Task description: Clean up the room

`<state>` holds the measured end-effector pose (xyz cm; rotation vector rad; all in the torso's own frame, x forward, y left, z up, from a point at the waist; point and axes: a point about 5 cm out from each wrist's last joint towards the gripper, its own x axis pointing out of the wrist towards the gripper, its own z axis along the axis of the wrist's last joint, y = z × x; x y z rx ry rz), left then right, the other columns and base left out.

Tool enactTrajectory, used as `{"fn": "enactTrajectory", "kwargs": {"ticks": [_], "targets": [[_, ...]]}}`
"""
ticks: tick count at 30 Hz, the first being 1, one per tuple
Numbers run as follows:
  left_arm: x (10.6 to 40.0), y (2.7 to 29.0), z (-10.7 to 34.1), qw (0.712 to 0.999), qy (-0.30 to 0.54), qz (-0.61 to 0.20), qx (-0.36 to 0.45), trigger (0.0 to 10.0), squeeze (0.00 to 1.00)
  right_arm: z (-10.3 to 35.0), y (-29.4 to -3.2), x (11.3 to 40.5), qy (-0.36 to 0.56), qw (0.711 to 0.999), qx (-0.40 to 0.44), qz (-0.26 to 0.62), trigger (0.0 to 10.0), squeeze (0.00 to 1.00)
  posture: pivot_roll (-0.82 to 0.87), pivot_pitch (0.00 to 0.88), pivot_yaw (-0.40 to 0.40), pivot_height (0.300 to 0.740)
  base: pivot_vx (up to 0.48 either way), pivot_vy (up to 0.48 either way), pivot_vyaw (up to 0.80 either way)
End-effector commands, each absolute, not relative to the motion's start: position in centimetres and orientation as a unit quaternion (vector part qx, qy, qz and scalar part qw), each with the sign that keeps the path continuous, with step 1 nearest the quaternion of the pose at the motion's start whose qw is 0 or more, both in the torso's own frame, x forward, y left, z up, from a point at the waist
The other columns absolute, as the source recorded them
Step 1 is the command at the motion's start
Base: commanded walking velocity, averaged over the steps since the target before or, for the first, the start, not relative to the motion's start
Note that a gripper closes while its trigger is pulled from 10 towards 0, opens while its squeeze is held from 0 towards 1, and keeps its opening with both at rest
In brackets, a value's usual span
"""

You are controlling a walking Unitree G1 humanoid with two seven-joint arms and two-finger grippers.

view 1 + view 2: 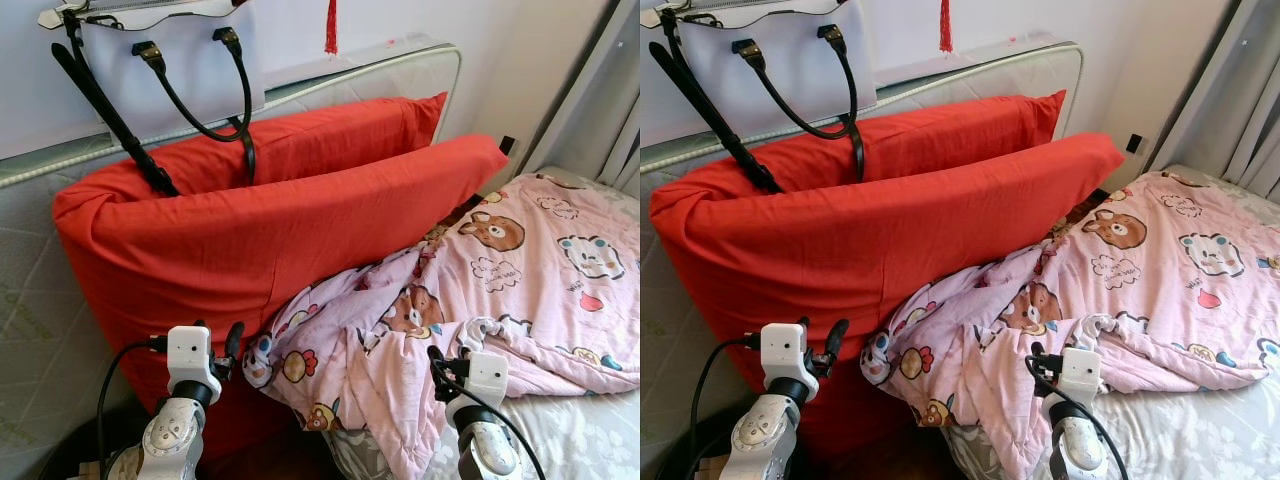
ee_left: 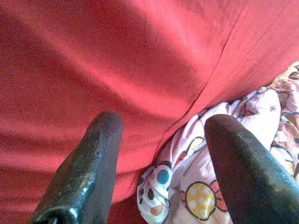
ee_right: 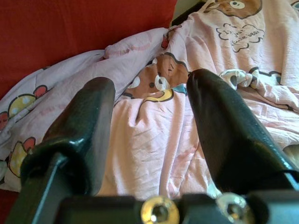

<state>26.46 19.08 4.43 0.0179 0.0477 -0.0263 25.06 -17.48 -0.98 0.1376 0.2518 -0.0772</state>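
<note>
A pink cartoon-print blanket point(image 1: 520, 290) lies crumpled across the bed, and its left end spills down against a big folded red cushion point(image 1: 250, 240). The cushion stands on edge and leans on an upright mattress point(image 1: 30, 300). My left gripper point(image 2: 161, 154) is open, close in front of the front of the red cushion point(image 2: 117, 70), where the blanket's edge point(image 2: 196, 196) meets it. My right gripper point(image 3: 149, 116) is open just above the blanket's folds point(image 3: 154, 154), with nothing between its fingers. Both grippers sit low in the head views, the left gripper point(image 1: 218, 345) and the right gripper point(image 1: 440, 362).
A white handbag point(image 1: 170, 60) with black straps rests on top of the mattress, its straps hanging over the red cushion. A red tassel point(image 1: 331, 25) hangs on the wall. Grey curtains point(image 1: 610, 110) stand at the right. Patterned bed sheet point(image 1: 580, 430) shows below the blanket.
</note>
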Motion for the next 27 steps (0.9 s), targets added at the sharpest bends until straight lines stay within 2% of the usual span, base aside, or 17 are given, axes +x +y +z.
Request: {"fn": "enactTrajectory", "kwargs": {"ticks": [1, 27], "targets": [[26.61, 18.80, 4.68, 0.999, 0.022, -0.021, 0.010, 10.0, 0.00, -1.01, -17.47, 25.04, 0.125, 0.989, 0.073, -0.037, 10.0, 0.00, -0.02, 0.000, -0.061, 0.671, 0.000, 0.000, 0.00], [26.62, 18.92, 4.77, 1.000, 0.026, -0.015, 0.008, 10.0, 0.00, -0.89, -16.80, 25.50, 0.133, 0.988, 0.079, -0.021, 10.0, 0.00, -0.01, 0.000, -0.066, 0.662, 0.000, 0.000, 0.00]]}}
